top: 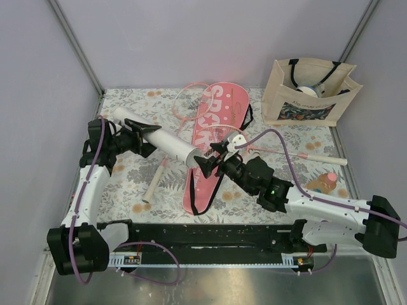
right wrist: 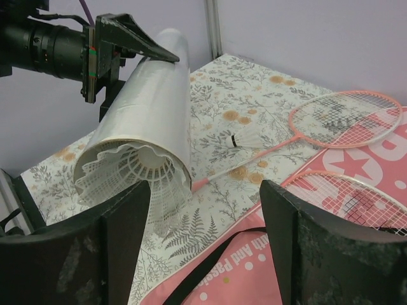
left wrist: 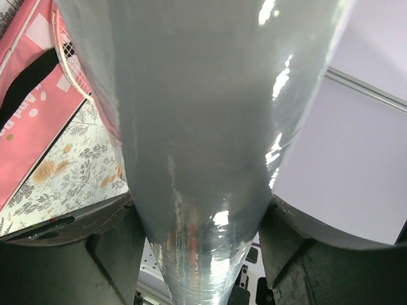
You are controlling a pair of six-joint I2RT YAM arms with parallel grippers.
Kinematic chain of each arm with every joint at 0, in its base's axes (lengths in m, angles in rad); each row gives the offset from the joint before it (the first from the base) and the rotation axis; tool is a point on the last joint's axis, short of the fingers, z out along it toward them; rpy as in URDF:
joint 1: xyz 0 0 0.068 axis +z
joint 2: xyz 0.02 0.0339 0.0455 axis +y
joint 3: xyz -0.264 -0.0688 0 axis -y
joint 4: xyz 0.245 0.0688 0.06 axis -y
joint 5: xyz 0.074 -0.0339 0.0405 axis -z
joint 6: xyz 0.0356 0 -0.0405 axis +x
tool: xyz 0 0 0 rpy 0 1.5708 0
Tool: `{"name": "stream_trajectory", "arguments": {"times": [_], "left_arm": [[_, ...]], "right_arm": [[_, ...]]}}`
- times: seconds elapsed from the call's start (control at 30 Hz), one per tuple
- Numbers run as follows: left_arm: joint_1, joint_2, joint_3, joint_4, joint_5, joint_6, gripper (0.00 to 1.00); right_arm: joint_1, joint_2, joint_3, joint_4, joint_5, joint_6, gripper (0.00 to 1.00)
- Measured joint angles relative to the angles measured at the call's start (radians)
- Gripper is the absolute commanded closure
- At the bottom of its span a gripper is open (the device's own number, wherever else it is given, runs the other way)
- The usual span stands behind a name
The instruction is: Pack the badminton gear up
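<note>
My left gripper [top: 145, 136] is shut on the white tube [top: 166, 143] and holds it off the table, tilted. In the left wrist view the tube [left wrist: 197, 127] fills the gap between both fingers. A white shuttlecock [right wrist: 130, 170] sticks out of the tube's open mouth. My right gripper [top: 212, 157] hangs just in front of that mouth, open [right wrist: 205, 190], with nothing between its fingers. The pink "SPORT" cover [top: 213, 149] lies below it. One pink racket [top: 219, 133] rests on the cover, and another [top: 191, 101] lies behind it. A second shuttlecock [right wrist: 245, 140] sits on the table.
A beige tote bag [top: 308, 92] stands at the back right. A small peach bottle [top: 321, 183] lies at the right, near my right arm. The cover's black strap [right wrist: 216, 267] runs under my right gripper. Grey walls close the table at the left, back and right.
</note>
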Motion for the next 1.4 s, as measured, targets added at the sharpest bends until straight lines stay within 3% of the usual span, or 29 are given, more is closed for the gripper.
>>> {"name": "stream_trajectory", "arguments": {"times": [0.37,0.6,0.83,1.03,1.2,1.4], "left_arm": [[-0.022,-0.035,-0.05,0.0,0.008,-0.016,0.57],[-0.017,-0.035,-0.053,0.005,-0.005,-0.016,0.58],[-0.03,-0.031,-0.057,0.055,-0.005,-0.018,0.58],[0.007,0.015,-0.049,0.027,-0.015,0.054,0.58],[0.053,0.015,-0.047,-0.04,-0.048,0.146,0.58],[0.064,-0.018,-0.05,-0.119,-0.053,0.256,0.58]], "right_arm": [[-0.006,0.217,0.133,0.042,-0.039,-0.015,0.24],[-0.007,0.246,0.159,0.034,-0.05,-0.013,0.13],[-0.013,0.04,0.071,-0.103,-0.047,0.023,0.07],[-0.033,-0.18,0.04,-0.303,-0.032,0.074,0.11],[-0.182,-0.198,0.013,-0.444,0.032,0.183,0.16],[-0.384,-0.043,0.003,-0.591,0.121,0.233,0.25]]}}
